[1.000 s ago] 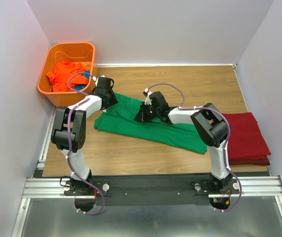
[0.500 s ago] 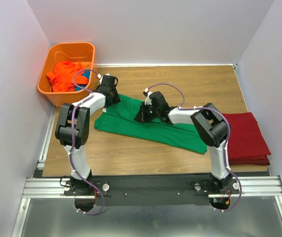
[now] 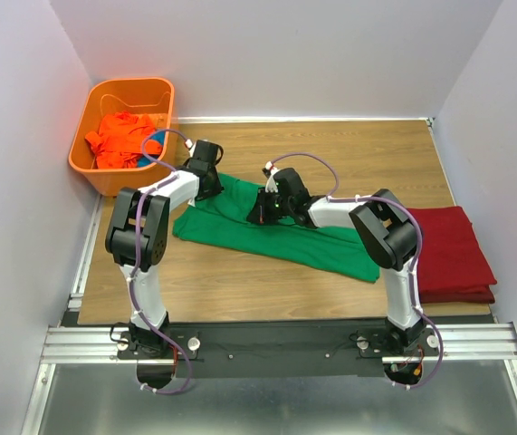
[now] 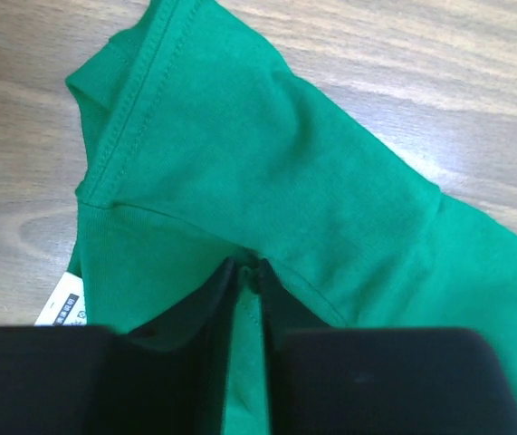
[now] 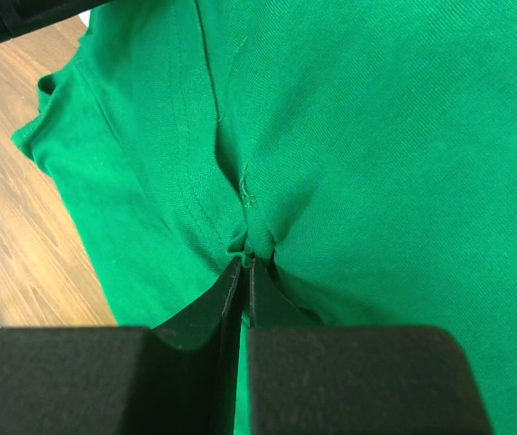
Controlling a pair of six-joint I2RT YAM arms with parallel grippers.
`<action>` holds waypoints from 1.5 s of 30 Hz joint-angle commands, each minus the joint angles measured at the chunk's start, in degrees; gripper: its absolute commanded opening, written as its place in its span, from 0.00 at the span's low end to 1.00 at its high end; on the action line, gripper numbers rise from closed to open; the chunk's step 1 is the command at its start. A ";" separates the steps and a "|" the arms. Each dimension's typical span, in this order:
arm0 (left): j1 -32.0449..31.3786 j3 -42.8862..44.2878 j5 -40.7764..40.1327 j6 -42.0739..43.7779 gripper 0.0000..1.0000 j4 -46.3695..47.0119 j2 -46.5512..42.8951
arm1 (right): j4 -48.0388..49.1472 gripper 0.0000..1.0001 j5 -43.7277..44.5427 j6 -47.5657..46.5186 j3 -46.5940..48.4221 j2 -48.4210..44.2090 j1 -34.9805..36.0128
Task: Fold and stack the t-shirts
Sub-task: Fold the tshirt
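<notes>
Folded dark red cloth t-shirt [image 3: 453, 254] lies right of a bright green cloth t-shirt [image 3: 276, 237] on the wooden counter [image 3: 240, 285]; right gripper [image 5: 244, 258] and left gripper [image 4: 244, 267] each pinch the green fabric. Beyond it, to the left, an orange t-shirt [image 3: 118, 138] fills an orange plastic basket [image 3: 93, 172].

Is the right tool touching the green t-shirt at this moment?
Touching. The right wrist view shows the right tool closed on a pinched fold of the green t-shirt, the cloth bunched at its tips.

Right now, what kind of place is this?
Probably a lab test booth, not a home: plain white walls box in a wooden table, and a metal rail holds the left arm and right arm.
</notes>
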 commanded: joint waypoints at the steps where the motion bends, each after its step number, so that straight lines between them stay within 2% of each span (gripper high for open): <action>1: -0.16 1.15 -1.47 1.07 0.15 -0.92 -2.19 | -1.34 0.12 1.75 -0.86 0.09 -1.51 0.39; 5: -0.16 0.01 -1.38 1.16 0.03 -0.93 -3.50 | -1.26 0.12 2.01 -0.68 0.27 -1.68 0.39; 7: -0.07 -0.60 -1.11 1.16 0.00 -0.66 -4.47 | -1.34 0.12 2.10 -0.68 0.36 -1.60 0.39; 16: -0.16 -2.19 -0.23 1.07 0.00 -1.19 -9.48 | -1.34 0.12 3.50 -0.33 0.10 -2.21 0.39; 33: -0.16 -15.02 2.93 -1.21 0.00 0.83 -20.46 | -1.96 0.12 6.23 -1.29 -0.34 -7.40 0.39; 45: -0.07 -22.84 3.72 -5.69 0.00 2.06 -24.25 | -2.57 0.13 5.09 -2.52 -2.98 -7.40 0.48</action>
